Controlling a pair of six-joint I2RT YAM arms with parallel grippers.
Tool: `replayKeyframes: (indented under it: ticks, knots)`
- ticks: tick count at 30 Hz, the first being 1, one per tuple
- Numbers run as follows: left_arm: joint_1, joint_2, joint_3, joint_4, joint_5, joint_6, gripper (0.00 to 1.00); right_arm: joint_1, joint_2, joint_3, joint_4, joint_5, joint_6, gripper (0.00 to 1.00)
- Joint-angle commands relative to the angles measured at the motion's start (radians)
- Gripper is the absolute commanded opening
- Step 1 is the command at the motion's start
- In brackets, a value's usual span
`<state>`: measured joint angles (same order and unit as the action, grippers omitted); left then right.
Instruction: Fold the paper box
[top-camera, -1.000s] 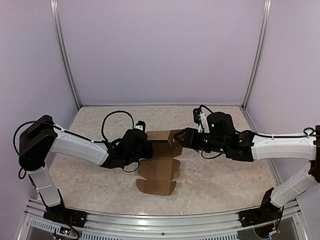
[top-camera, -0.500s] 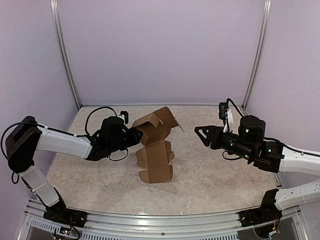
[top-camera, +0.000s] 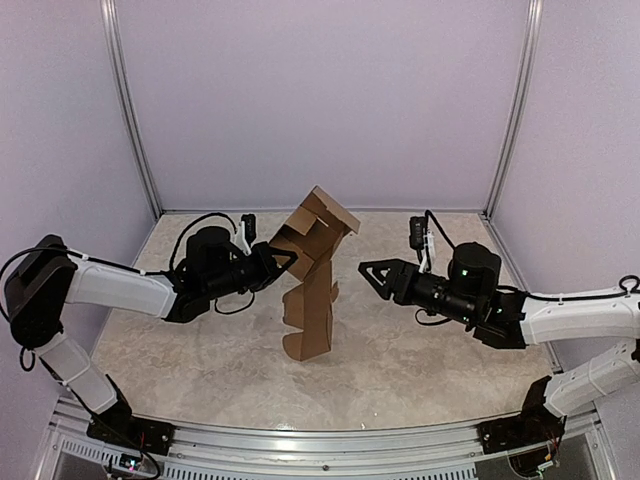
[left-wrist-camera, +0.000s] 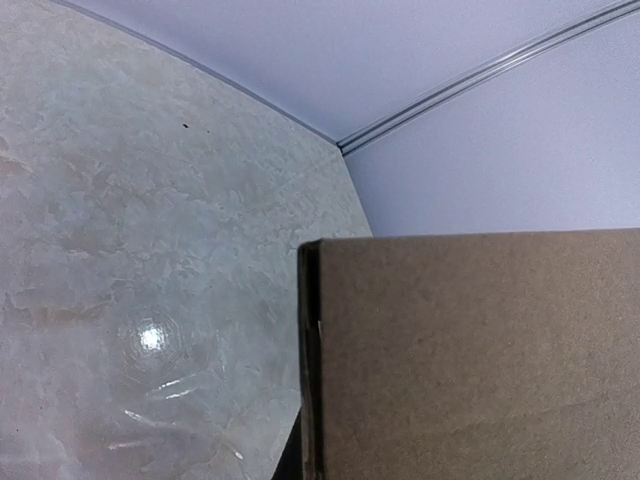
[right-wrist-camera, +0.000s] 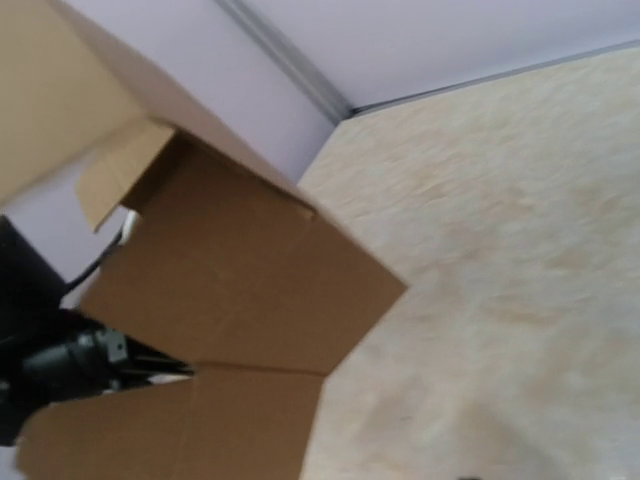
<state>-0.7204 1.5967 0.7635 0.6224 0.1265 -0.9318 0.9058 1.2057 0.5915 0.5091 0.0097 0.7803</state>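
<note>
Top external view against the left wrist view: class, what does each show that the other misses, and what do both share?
Only the top external view shows both arms: the left gripper shut on the partly folded brown cardboard paper box, the open right gripper apart from it. Only the left wrist view shows a panel's edge close up. Both show the box, the marbled table and lilac walls.

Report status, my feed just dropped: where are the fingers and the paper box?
Left fingers shut on paper box top, lifted, half-folded sheet hanging upright. Right fingers open, apart from it on its right. Nothing between them.
</note>
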Motion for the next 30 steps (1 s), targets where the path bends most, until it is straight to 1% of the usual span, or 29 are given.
replayKeyframes:
  ticks: [1,9,18,22,26,30]
  knots:
    - [0.003,-0.006,-0.029,0.078,0.074,-0.031,0.0,0.001,0.08,0.028,0.181,-0.099,0.082,0.57]
    - [-0.014,0.0,-0.048,0.093,0.069,-0.007,0.0,0.002,0.193,0.066,0.32,-0.151,0.174,0.61]
    - [-0.052,-0.013,-0.026,0.026,0.027,0.068,0.0,0.002,0.272,0.111,0.368,-0.15,0.241,0.6]
    - [-0.071,-0.032,-0.012,-0.015,0.0,0.112,0.0,0.003,0.283,0.11,0.366,-0.14,0.252,0.55]
    - [-0.092,-0.054,0.005,-0.066,-0.039,0.159,0.0,0.004,0.295,0.105,0.366,-0.138,0.264,0.46]
    - [-0.103,-0.068,0.018,-0.089,-0.051,0.186,0.0,0.008,0.314,0.101,0.368,-0.143,0.273,0.43]
